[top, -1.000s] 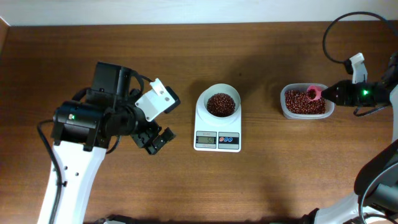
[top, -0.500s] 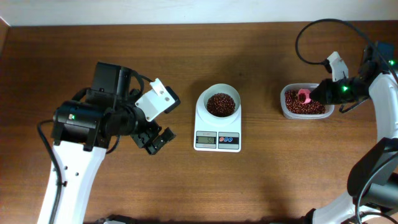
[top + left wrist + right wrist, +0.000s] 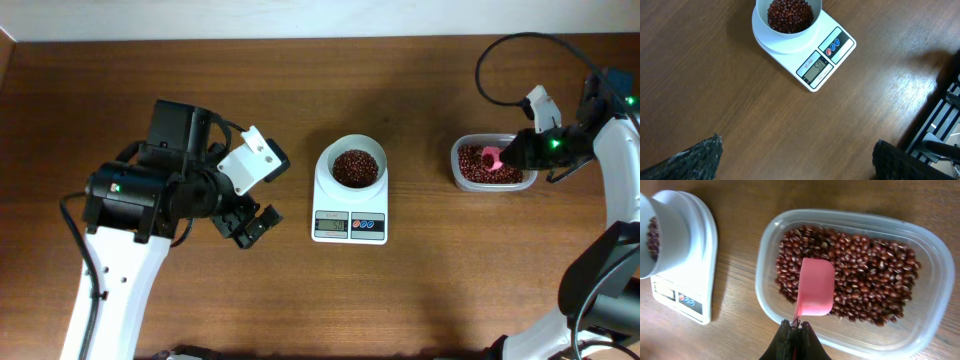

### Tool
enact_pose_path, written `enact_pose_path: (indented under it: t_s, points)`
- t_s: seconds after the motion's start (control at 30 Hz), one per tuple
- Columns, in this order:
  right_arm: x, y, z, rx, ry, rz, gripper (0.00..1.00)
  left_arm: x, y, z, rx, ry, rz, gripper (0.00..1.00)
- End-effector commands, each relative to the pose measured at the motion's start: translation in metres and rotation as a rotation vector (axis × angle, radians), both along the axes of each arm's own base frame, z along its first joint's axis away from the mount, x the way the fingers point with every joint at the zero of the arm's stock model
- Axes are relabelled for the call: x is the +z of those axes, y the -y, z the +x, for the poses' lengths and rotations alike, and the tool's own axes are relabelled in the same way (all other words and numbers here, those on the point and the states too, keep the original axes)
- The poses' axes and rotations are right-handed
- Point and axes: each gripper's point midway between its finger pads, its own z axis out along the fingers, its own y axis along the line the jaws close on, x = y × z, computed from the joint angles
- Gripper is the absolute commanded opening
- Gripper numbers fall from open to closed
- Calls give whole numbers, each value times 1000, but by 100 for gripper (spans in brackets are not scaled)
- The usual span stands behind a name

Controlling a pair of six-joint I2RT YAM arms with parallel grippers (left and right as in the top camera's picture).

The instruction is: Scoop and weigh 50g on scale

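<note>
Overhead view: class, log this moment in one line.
right gripper shut on pink scoop; scoop over bean tub; scale bowl holds beans; left gripper open, empty

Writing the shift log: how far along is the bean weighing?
Done: dark red-brown beans heaped on the white round-bowled digital scale. In hand: the right hand grips a pink plastic scoop over the clear plastic tub. Left: checking the display, readable here; the left hand is open, idle.

Tiny label beside scale display (image 3: 819, 71) digits: illegible, too sm./blurry.
</note>
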Motion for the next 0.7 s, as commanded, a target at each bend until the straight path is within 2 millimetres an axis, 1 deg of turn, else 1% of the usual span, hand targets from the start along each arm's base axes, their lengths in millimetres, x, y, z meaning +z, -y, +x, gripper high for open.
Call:
enact_pose_path:
  t_s: [0.0, 0.07, 0.17, 0.27, 0.37, 0.43, 0.47, 0.57, 0.6, 0.67]
  points:
    - [26, 0, 5, 1, 55, -106, 4, 9, -2, 1, -6, 38, 2, 99]
    - [27, -9, 6, 26, 56, -133, 4, 9, -2, 1, -6, 38, 2, 99]
    - [21, -2, 4, -28, 0, -276, 4, 9, -2, 1, -6, 38, 2, 99]
    - [20, -10, 4, 2, -8, -347, 4, 9, -2, 1, -6, 38, 2, 99]
    - [20, -7, 4, -45, -30, -490, 4, 9, -2, 1, -6, 38, 2, 99]
    - [21, -10, 3, -37, -34, -558, 4, 9, -2, 1, -6, 38, 2, 99]
    - [23, -15, 4, -15, -27, -611, 4, 9, -2, 1, -6, 38, 2, 99]
    - [33, -7, 3, -77, -18, -786, 4, 9, -2, 1, -6, 38, 2, 99]
    - [38, -8, 4, -79, -7, -843, 4, 9, -2, 1, -6, 38, 2, 99]
    - [41, -12, 4, -98, 7, -834, 4, 9, -2, 1, -6, 38, 2, 99]
